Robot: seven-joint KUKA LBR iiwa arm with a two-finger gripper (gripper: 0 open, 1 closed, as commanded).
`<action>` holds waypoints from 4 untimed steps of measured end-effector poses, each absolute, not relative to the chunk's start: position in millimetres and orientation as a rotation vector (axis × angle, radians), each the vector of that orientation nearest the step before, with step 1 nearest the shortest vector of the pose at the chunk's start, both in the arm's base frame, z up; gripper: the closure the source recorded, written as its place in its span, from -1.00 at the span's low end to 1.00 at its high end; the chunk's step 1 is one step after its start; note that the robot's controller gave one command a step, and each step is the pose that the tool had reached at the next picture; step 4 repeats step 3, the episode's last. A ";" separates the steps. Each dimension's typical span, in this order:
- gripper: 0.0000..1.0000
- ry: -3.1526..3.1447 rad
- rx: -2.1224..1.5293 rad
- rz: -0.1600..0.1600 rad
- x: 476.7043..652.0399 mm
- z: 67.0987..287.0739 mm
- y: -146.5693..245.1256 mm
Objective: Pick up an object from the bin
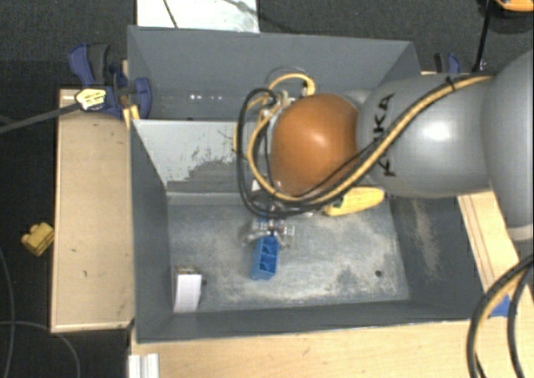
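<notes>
A block [188,289] lies left of the toy brick [265,258].

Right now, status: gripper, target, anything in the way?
Gripper low in the bin, over the far end of a blue brick. Yellow piece under the arm, white block in near-left corner: both apart from it.

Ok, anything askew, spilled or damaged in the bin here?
Nothing stands out. A blue toy brick lies mid-floor, its far end at the gripper; a white block sits near the left wall, and a yellow object lies partly hidden beneath the arm.
</notes>
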State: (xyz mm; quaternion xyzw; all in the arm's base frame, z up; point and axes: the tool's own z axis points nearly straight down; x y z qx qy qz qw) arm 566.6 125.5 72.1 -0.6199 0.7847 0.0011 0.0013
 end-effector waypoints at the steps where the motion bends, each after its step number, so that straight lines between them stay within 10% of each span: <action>1: 1.00 2.466 -1.947 0.007 565.0 77.0 125.2; 4: 1.00 2.466 -1.939 0.000 567.0 111.7 125.4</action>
